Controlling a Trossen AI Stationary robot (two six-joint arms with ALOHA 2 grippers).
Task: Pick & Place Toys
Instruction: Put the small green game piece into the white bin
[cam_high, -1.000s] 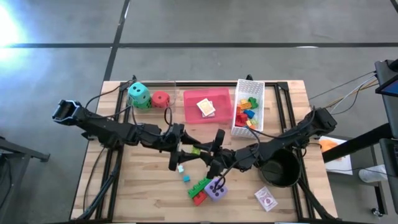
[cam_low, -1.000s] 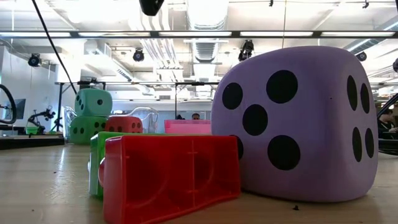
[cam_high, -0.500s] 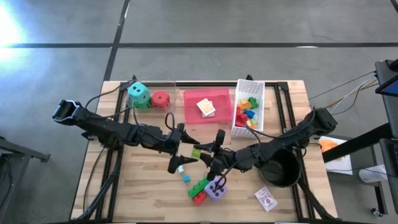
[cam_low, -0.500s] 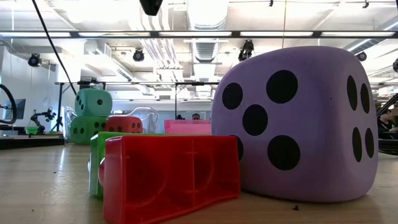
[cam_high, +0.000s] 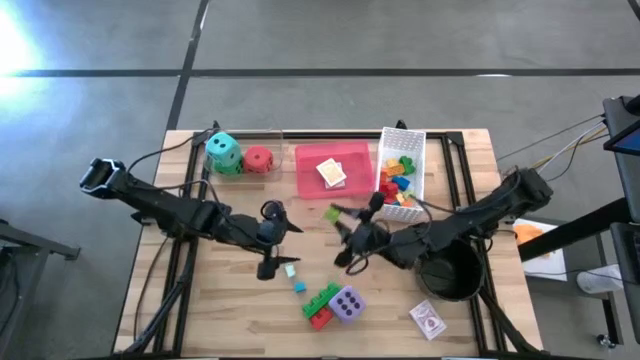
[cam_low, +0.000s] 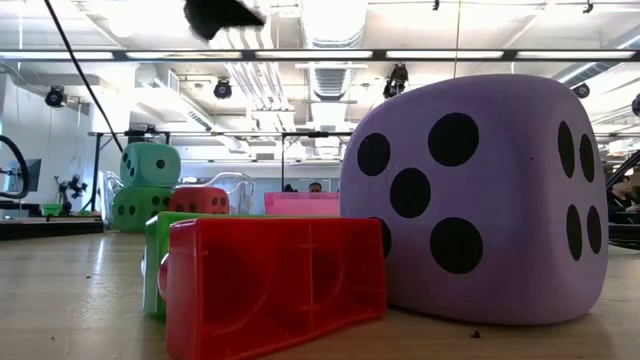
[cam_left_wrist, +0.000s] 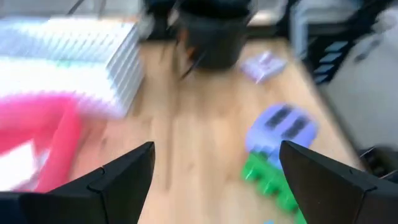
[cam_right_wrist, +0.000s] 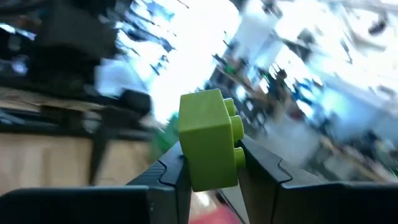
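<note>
My right gripper (cam_high: 338, 216) is shut on a lime green brick (cam_high: 333, 211) held above the table, near the pink tray's (cam_high: 310, 185) front edge. My left gripper (cam_high: 281, 243) is open and empty over the table's middle, with a small teal brick (cam_high: 290, 270) beside it. The purple die (cam_high: 348, 303) rests on the table against a green brick (cam_high: 322, 298) and a red brick (cam_high: 320, 318). The teal die (cam_high: 223, 150) sits on the green die next to the red die (cam_high: 258, 159) at the far left. One card pack (cam_high: 428, 320) lies near the front edge. My right gripper pinches the lime brick's two opposite sides (cam_right_wrist: 193, 171) between its two fingers; the brick's studs face sideways. The fingers point toward the table's far left, across the brick. The brick is lifted clear of the table.
The white mesh basket (cam_high: 412, 140) holding several bricks stands at the far right. The black round pot (cam_high: 450, 275) sits under my right arm. A card pack (cam_high: 332, 174) lies in the pink tray. A second teal brick (cam_high: 299, 287) lies near the green brick.
My right gripper has risen and gone toward the table's far edge with the lime brick, which is lifted clear of the table. My left gripper has drawn back toward the table's left edge.
</note>
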